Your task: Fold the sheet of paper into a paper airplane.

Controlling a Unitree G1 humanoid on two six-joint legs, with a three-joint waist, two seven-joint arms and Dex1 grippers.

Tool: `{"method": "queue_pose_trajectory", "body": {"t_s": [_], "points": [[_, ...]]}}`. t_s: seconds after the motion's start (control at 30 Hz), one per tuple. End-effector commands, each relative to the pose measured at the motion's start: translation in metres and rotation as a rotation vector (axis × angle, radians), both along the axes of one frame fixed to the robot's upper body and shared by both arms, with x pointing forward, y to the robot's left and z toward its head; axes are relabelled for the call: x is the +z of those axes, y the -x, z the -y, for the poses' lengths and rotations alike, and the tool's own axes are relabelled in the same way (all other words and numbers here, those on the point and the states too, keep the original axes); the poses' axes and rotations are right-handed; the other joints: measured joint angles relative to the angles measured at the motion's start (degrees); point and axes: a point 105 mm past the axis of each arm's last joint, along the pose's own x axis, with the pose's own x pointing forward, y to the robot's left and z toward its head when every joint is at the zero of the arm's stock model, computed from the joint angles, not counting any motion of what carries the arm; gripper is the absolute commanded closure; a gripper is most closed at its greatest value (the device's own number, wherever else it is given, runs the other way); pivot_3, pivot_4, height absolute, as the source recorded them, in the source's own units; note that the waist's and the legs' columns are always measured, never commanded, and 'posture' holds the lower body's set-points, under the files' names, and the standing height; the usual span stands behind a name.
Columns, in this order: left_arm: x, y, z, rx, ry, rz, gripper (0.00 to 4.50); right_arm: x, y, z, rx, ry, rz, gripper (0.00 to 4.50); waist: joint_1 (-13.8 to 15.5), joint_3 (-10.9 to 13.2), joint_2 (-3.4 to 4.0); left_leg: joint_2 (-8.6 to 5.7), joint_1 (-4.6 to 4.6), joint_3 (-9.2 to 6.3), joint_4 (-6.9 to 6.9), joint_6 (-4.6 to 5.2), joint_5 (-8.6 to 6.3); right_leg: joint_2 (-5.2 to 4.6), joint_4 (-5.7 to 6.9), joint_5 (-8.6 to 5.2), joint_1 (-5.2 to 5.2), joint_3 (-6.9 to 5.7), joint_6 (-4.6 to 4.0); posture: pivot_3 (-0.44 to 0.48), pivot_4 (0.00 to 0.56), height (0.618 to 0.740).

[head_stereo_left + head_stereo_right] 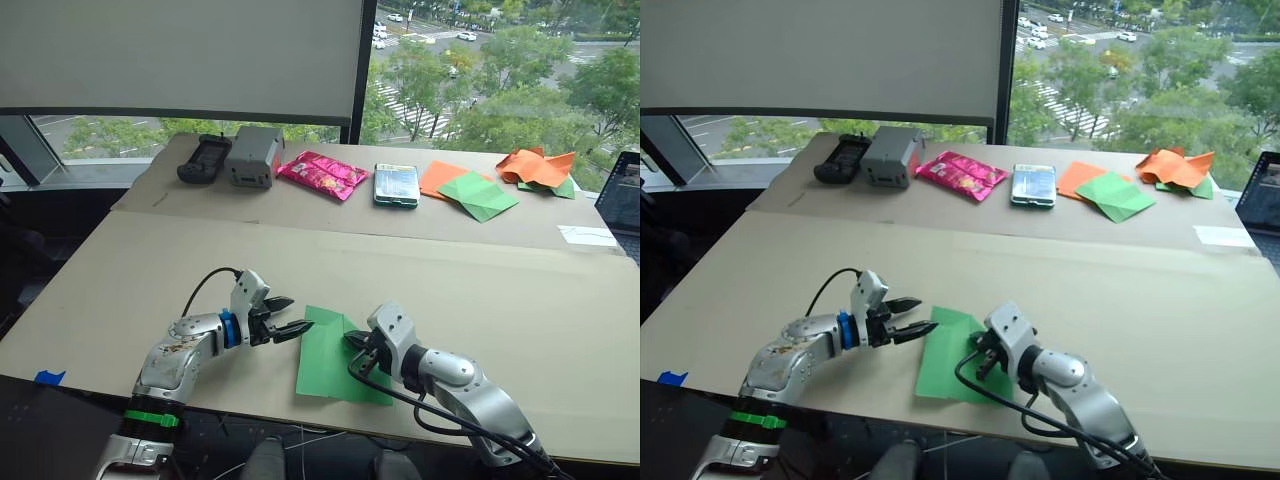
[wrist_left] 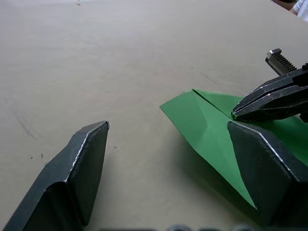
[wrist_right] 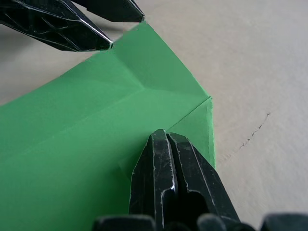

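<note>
The sheet of paper [image 1: 322,372] is bright green and lies flat near the table's front edge, with crease lines and one far corner folded over [image 3: 159,82]. My left gripper [image 1: 293,316] is open at the sheet's left edge; one finger [image 2: 262,168] is over the paper and the other [image 2: 82,173] is over bare table. My right gripper [image 3: 163,139] is shut, its tips pressed down on the folded part near the sheet's far right corner. The two grippers' tips are close together over that far edge.
Along the back of the table [image 1: 150,270] lie a black device [image 1: 205,158], a grey box [image 1: 253,155], a pink packet [image 1: 322,174], a small flat case, orange paper [image 1: 438,178], paler green folded paper [image 1: 480,196] and crumpled orange paper [image 1: 535,166]. A laptop [image 1: 622,195] stands at the far right.
</note>
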Motion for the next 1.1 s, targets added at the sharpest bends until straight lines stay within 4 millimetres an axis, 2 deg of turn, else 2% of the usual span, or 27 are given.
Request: {"method": "queue_pose_trajectory", "body": {"t_s": [0.03,0.4,0.63,0.9,1.1], "points": [[0.006,-0.002,0.005,-0.005,0.007,0.028,0.57,-0.007,0.003,0.0,-0.006,0.014,-0.028,4.5,0.0,0.0,0.01,0.0,0.0,0.0,0.0,0.0,0.0,0.0,-0.01,0.0,0.0,0.0,0.0,0.0,0.15,0.713],[0.001,0.004,0.013,-0.058,-0.049,0.064,4.16,-0.006,0.001,0.003,-0.037,0.008,-0.021,4.5,0.0,-0.02,0.03,0.0,0.0,0.0,0.0,0.0,0.0,0.0,0.0,0.0,-0.01,0.01,0.0,0.0,0.15,0.713],[0.011,0.008,0.018,-0.113,-0.12,0.18,4.16,-0.003,-0.002,0.003,-0.08,-0.026,-0.019,4.5,-0.01,-0.02,0.03,0.0,0.0,0.0,0.0,0.0,0.0,0.0,0.0,0.0,-0.01,0.01,0.0,0.0,0.15,0.713],[0.004,0.024,0.034,-0.245,-0.162,0.199,4.16,0.001,-0.002,0.003,-0.119,-0.071,-0.018,4.5,0.13,-0.06,0.09,0.0,-0.02,0.02,0.0,0.0,0.0,0.0,0.0,0.0,-0.01,0.05,0.0,0.0,0.15,0.713],[-0.012,0.029,0.038,-0.29,-0.173,0.154,4.16,0.003,-0.002,0.006,-0.144,-0.083,-0.011,4.5,0.14,-0.08,0.12,0.0,-0.02,0.02,0.01,0.0,0.0,0.0,0.0,0.0,0.0,0.06,0.0,0.0,0.15,0.713]]}}
